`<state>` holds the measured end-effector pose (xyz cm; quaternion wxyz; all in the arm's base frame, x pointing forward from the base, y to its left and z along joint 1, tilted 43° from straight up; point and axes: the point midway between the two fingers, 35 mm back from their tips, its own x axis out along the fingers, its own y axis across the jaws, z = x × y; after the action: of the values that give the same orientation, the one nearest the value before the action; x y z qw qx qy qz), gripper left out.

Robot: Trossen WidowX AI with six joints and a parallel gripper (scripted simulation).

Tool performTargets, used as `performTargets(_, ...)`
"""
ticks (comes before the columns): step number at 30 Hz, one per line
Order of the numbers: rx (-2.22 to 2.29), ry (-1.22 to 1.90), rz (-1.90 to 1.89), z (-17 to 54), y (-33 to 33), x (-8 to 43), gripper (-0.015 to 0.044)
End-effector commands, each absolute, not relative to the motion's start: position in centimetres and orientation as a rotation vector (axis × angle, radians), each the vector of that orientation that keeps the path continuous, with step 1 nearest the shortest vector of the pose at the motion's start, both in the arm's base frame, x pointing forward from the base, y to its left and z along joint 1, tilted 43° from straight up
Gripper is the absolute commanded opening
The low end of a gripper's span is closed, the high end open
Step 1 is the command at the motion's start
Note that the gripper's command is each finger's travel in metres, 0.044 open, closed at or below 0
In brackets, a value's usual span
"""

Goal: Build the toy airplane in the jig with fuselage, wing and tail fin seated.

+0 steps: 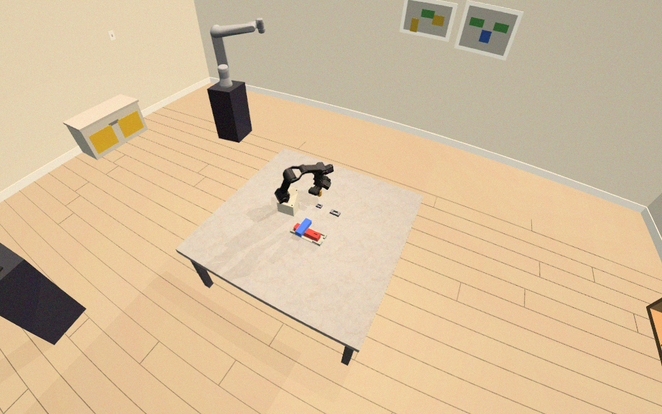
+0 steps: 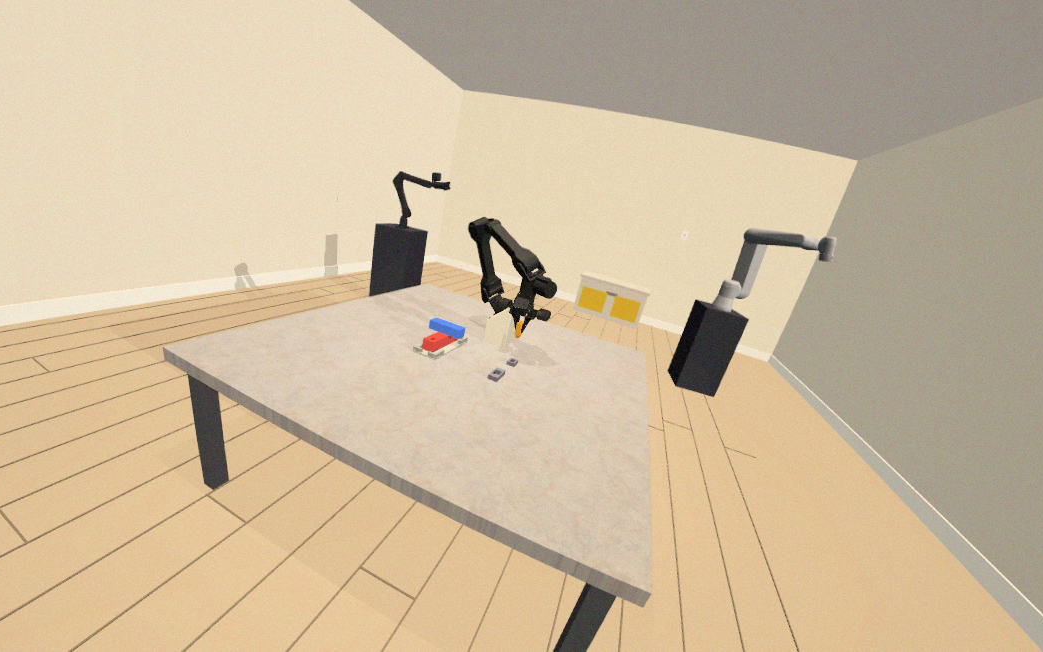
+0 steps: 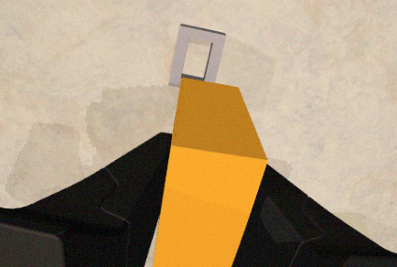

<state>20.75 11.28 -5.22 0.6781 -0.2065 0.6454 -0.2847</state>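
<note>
My gripper (image 1: 319,190) (image 2: 519,320) (image 3: 198,152) is shut on the orange tail fin (image 1: 320,194) (image 2: 518,329) (image 3: 208,188), which hangs above the small grey holder (image 1: 318,205) (image 2: 512,362) (image 3: 177,62). In the wrist view the fin's near end covers the holder's lower edge. The red fuselage (image 1: 315,235) (image 2: 437,341) lies in the pale cradle (image 1: 318,242) (image 2: 428,353). The blue wing (image 1: 303,227) (image 2: 446,328) lies across the top of the fuselage, nearer one end. The wing's tab and socket are hidden, and the fin's lower end is too small to tell in the top and exterior views.
A larger grey holder (image 1: 334,213) (image 2: 496,374) lies on the table (image 1: 353,287) (image 2: 395,429), between the small holder and the cradle's side of the table. The arm's pale base block (image 1: 288,207) (image 2: 497,330) stands beside them. Other arms stand on dark pedestals away from the table.
</note>
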Motion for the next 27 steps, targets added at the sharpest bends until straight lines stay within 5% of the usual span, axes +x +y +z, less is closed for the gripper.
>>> performTargets(1, -0.460, 1.452, -0.651, -4.2, 11.9, 20.5, 0.0000)
performTargets(27, -0.437, 1.468, -0.626, -0.9, 10.2, 23.3, 0.0000)
